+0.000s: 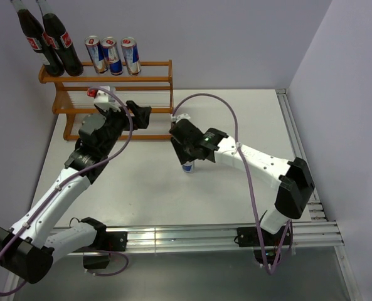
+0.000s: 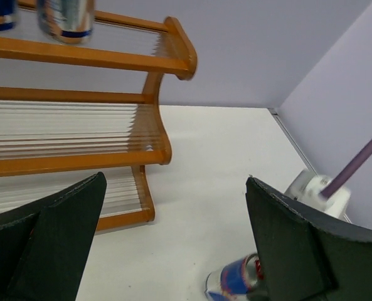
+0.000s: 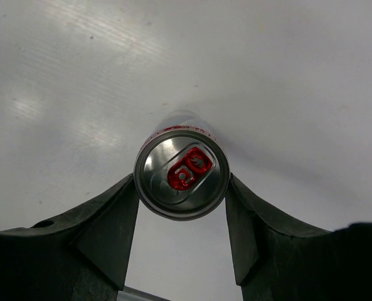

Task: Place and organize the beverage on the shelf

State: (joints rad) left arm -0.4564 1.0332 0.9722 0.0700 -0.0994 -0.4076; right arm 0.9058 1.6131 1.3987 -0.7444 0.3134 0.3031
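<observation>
- Picking up the last can [image 3: 181, 172]: my right jaws pinch its sides and hold it tilted, clear of the tabletop [image 1: 142, 194].
- Left jaws are spread and empty, by the shelf [image 1: 154, 63] at the far-left corner.
- Next I'd pass it to my left jaws, then set it beside the three cans [image 1: 113, 55] on the top tier.

The shelf [image 1: 113, 81] is glowing orange-brown, with pale thin rails striping each tier. On its top tier, two bottles [image 1: 66, 50] are showing dark cola and red labels. Beside them, three cans [image 1: 113, 55] are wearing blue and silver with red marks. In front of the shelf, a fourth can [image 3: 182, 174] is gleaming silver on top, with a red tab. The table [image 1: 148, 194] is looking white and the walls [image 1: 236, 37] pale lilac. The arms [image 1: 261, 162] are showing white shells, black joints and purple cables [image 1: 201, 95].
</observation>
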